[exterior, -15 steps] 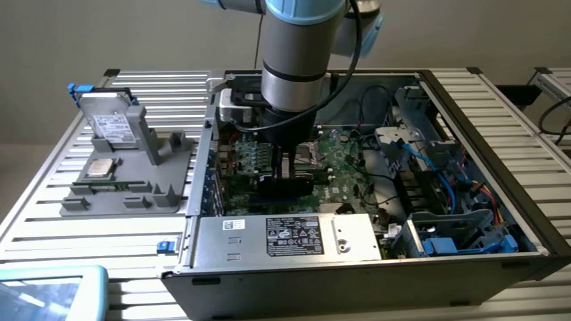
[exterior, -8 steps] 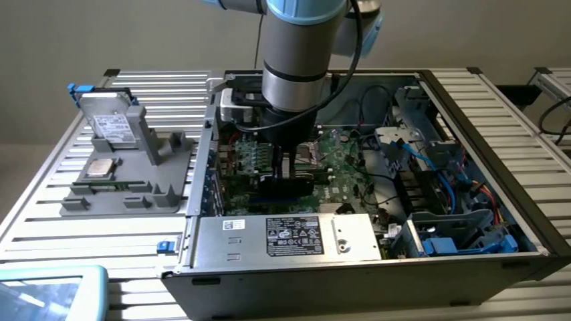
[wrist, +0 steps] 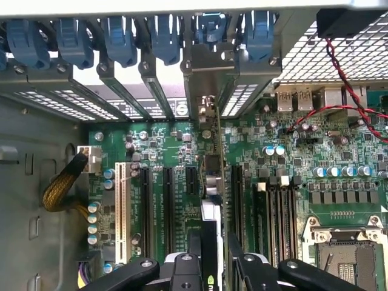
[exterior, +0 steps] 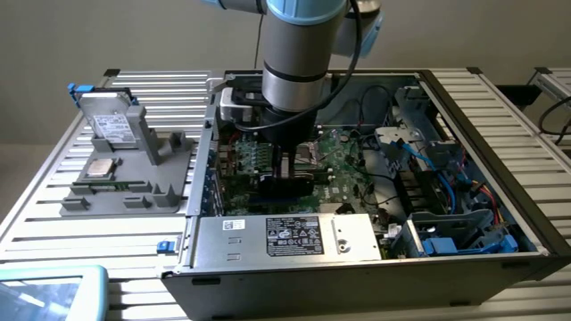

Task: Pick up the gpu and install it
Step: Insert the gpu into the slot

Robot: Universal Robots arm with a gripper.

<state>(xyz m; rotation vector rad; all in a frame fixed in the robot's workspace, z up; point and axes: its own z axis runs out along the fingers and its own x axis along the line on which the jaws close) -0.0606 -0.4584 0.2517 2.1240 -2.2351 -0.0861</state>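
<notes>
Exterior view first. My arm (exterior: 299,60) drops straight down into the open PC case (exterior: 375,274), which sits in the middle of the slatted desk (exterior: 45,221) and runs up to the edge closest to the camera. My jaws are down over the motherboard (exterior: 344,167), clamped on the gpu (exterior: 287,182), which hangs upright under them as a dark slab right at board level. I honestly can't tell from here if it's touching a slot or just above it. The power supply (exterior: 285,237) with its label sits along the case wall nearest the camera. Over by the desk's edge on the exterior view's left there's a grey tray (exterior: 125,200) holding the hard drive (exterior: 116,127), a CPU chip (exterior: 98,167) and a RAM stick (exterior: 111,185), all well away from me.

Wrist view now. I'm looking down the card edge-on. The gpu (wrist: 212,176) runs as a thin line out from between my fingers (wrist: 241,264), black cooler on one side, green board on the other, lined up along the black expansion slots (wrist: 167,194). A white slot (wrist: 121,209) lies a few slots over. The card's far end points at the bracket openings under the blue latches (wrist: 118,39). The CPU socket (wrist: 348,254) is on the other side, and a red wire (wrist: 339,73) loops past the rear ports.
</notes>
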